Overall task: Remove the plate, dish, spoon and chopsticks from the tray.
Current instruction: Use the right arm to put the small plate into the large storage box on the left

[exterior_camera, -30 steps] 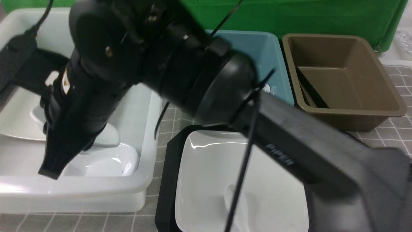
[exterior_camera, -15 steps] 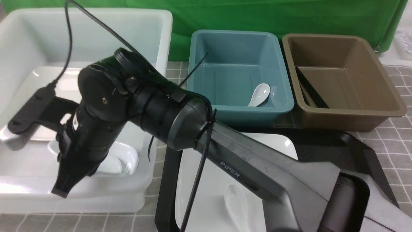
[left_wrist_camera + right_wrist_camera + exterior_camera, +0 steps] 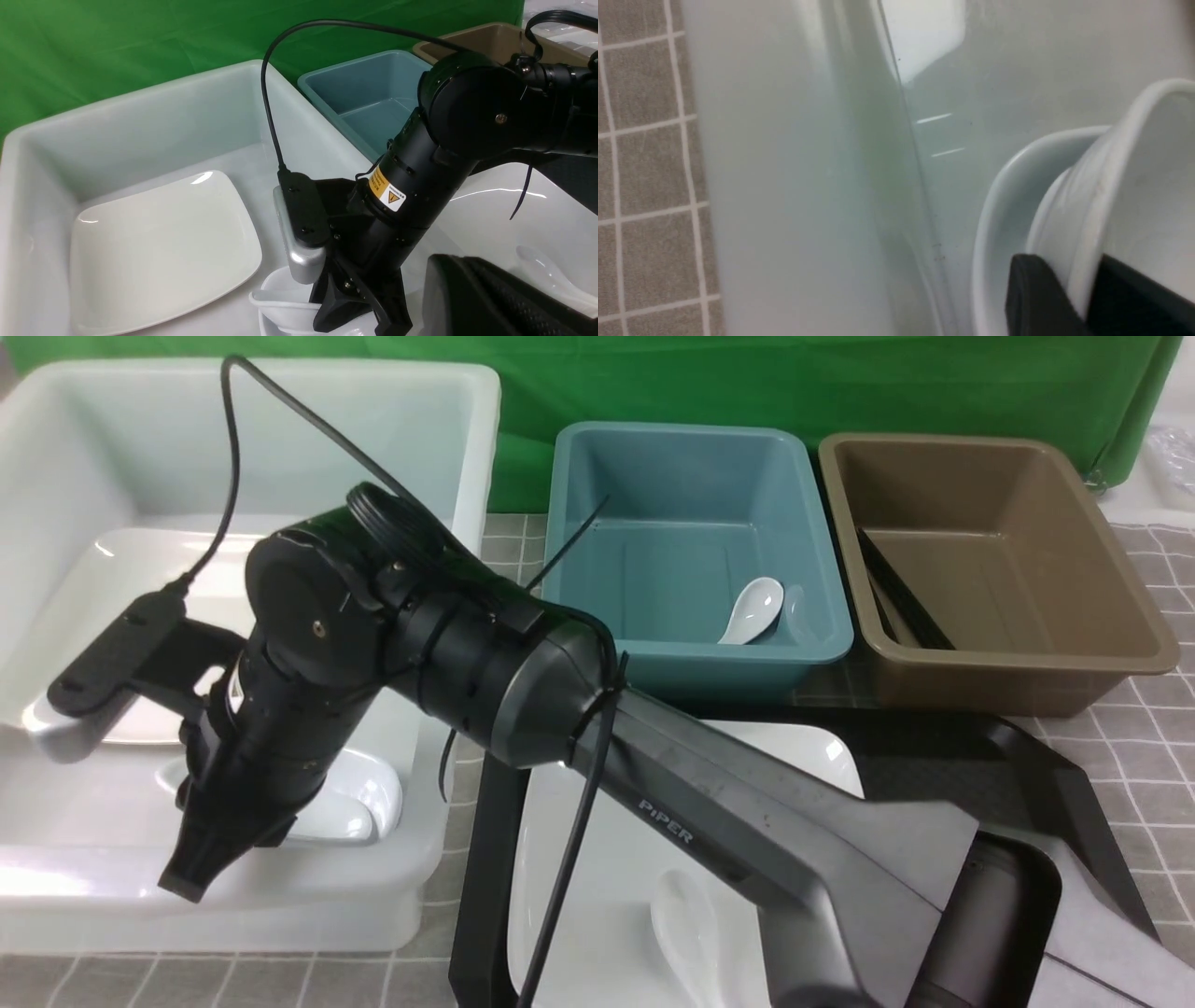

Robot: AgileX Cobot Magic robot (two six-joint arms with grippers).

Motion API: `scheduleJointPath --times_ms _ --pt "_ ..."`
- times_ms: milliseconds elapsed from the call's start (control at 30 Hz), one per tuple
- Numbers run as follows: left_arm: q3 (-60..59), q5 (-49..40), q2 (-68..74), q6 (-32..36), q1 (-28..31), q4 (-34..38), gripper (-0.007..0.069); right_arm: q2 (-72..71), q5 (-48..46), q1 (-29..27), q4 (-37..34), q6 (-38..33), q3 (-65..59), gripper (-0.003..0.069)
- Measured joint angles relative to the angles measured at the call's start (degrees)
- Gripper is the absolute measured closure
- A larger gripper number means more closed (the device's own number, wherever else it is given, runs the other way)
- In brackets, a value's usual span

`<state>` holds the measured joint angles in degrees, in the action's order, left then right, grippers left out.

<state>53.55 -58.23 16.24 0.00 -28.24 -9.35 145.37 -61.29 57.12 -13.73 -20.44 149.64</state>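
My right gripper (image 3: 1083, 289) is opening on the rim of a small white dish (image 3: 1134, 154). The dish is tilted inside a second dish (image 3: 999, 196), low in the white tub (image 3: 448, 439). In the front view the right gripper (image 3: 187, 882) hides most of the dishes (image 3: 364, 798). A large white plate (image 3: 597, 859) with a white spoon (image 3: 686, 933) on it lies on the black tray (image 3: 481, 859). Black chopsticks (image 3: 901, 597) lie in the brown tub (image 3: 1008, 513). The fingers of my left gripper are outside the front view.
A second large plate (image 3: 159, 252) lies in the white tub, beside the dishes. The teal tub (image 3: 691, 476) holds another white spoon (image 3: 752, 609). My right arm (image 3: 728, 812) crosses over the tray. A grey checked cloth (image 3: 1148, 747) covers the table.
My right arm has dropped away from the camera and lowered the dish into the white tub. In the last half second it shifted slightly to the right.
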Motion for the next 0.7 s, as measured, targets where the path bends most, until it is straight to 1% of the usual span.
scheduleJointPath --times_ms 100,133,300,367,400,500,600,700 --pt "0.0 0.0 0.0 0.0 0.0 0.1 0.0617 0.0 0.3 -0.4 0.1 0.0 0.0 0.0362" --pt "0.0 0.0 0.0 0.0 0.0 0.1 0.0617 0.0 0.3 -0.4 0.2 0.0 0.0 0.0352" --pt "0.0 0.0 0.0 0.0 0.0 0.2 0.0617 0.0 -1.7 -0.5 0.8 0.8 1.0 0.0258" --pt "0.0 0.0 0.0 0.0 0.0 0.2 0.0617 -0.1 -3.1 -0.5 0.8 2.3 1.6 0.0211" --pt "0.0 0.0 0.0 0.0 0.0 0.2 0.0617 -0.5 -3.6 -0.5 0.8 2.8 1.7 0.0173" --pt "0.0 0.0 0.0 0.0 0.0 0.2 0.0617 -1.7 -5.0 -0.5 0.4 3.2 1.8 0.0108" --pt "0.0 0.0 0.0 0.4 0.0 0.2 0.0617 -3.0 -5.4 -0.4 0.2 3.3 1.9 0.0083" --pt "0.0 0.0 0.0 1.1 0.0 0.2 0.0617 -4.3 -5.5 -0.4 0.4 3.2 1.9 0.0092"
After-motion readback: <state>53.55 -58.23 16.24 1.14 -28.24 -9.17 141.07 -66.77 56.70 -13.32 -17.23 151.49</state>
